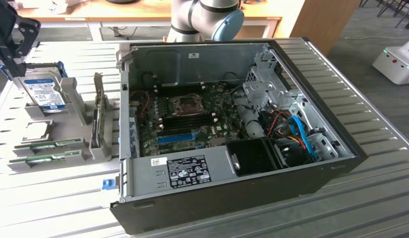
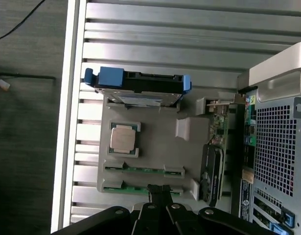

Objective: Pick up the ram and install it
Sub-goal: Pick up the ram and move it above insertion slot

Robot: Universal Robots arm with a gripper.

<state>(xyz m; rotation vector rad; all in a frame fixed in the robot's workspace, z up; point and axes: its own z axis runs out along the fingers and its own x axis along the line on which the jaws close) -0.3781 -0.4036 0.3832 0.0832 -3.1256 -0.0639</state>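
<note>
The tool point(image 2: 159, 190) hangs with its fingers pressed together, holding nothing. Under it, a green ram point(image 2: 125, 187) lies in the grey tray point(image 2: 160, 147), with a second ram point(image 2: 143, 169) just beside it. Farther on sit a silver chip point(image 2: 124, 138) and the hard drive point(image 2: 138, 83). The open computer point(image 1: 257, 124) stands beside the tray on the surface point(image 2: 189, 29).

- We see a ribbed metal table point(image 1: 370, 198) across the foreground, its slats catching soft, even light.
- Beyond its far edge stands a pale wooden desk point(image 1: 145, 21), with a wooden panel point(image 1: 323, 22) towards the exterior view's right.
- Grey carpet floor point(image 1: 373, 37) runs past the table's edge on that side, where a white unit point(image 1: 396, 62) shows a green light.
- A black cable point(image 2: 18, 22) trails over dark floor beside the table's rim.
</note>
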